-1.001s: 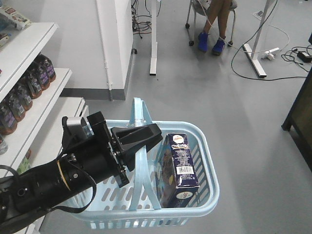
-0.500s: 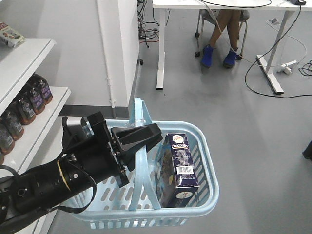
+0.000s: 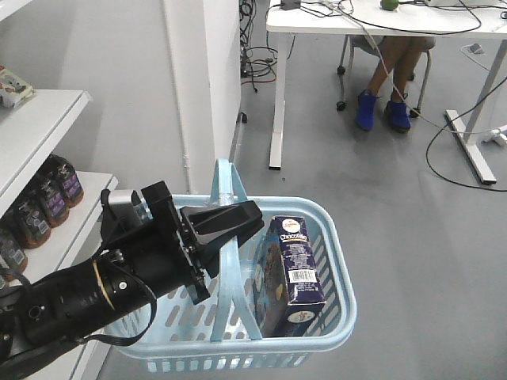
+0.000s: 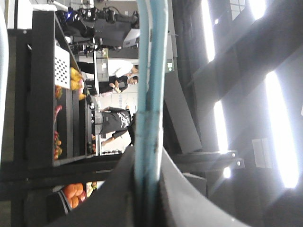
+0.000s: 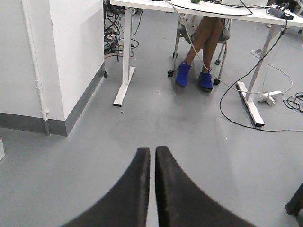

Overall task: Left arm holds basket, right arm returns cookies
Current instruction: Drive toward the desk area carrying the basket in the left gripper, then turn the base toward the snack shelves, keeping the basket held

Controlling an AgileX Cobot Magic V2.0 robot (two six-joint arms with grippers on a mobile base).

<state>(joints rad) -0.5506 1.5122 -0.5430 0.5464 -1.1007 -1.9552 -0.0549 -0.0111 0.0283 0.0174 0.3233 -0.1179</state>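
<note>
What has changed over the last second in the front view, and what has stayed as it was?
The room behind slid down the front view: the desk and the seated person's blue shoes came closer, as if the base rolled forward. Nothing was taken or released. The left end effector stays shut on the basket handle, the cookies standing inside.
</note>
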